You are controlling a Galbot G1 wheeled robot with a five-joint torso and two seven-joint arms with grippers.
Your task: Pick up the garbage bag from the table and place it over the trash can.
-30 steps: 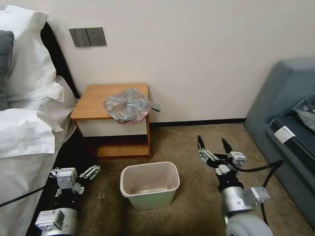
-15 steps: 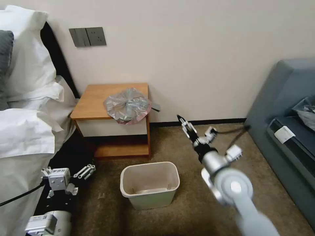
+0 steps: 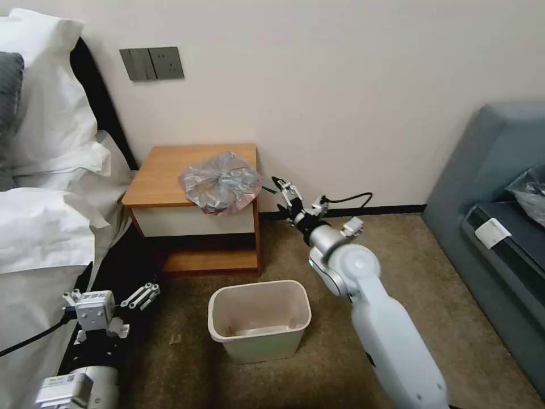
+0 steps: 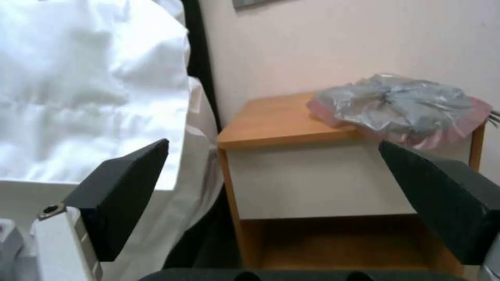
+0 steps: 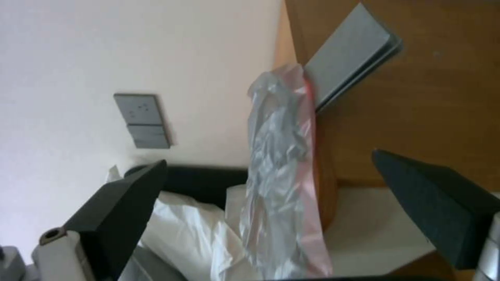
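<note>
Table, wood top: garbage bag at near-right corner; carpet floor: trash can nearer

right arm stretched forward and up, right gripper rolled on its side, jaws spread wide, nothing between them. left gripper hangs low at the robot's left, jaws wide apart too, arm tucked close.

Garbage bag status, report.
Right gripper open, beside garbage bag on table. Left gripper open, low by bed. Trash can unlined.
</note>
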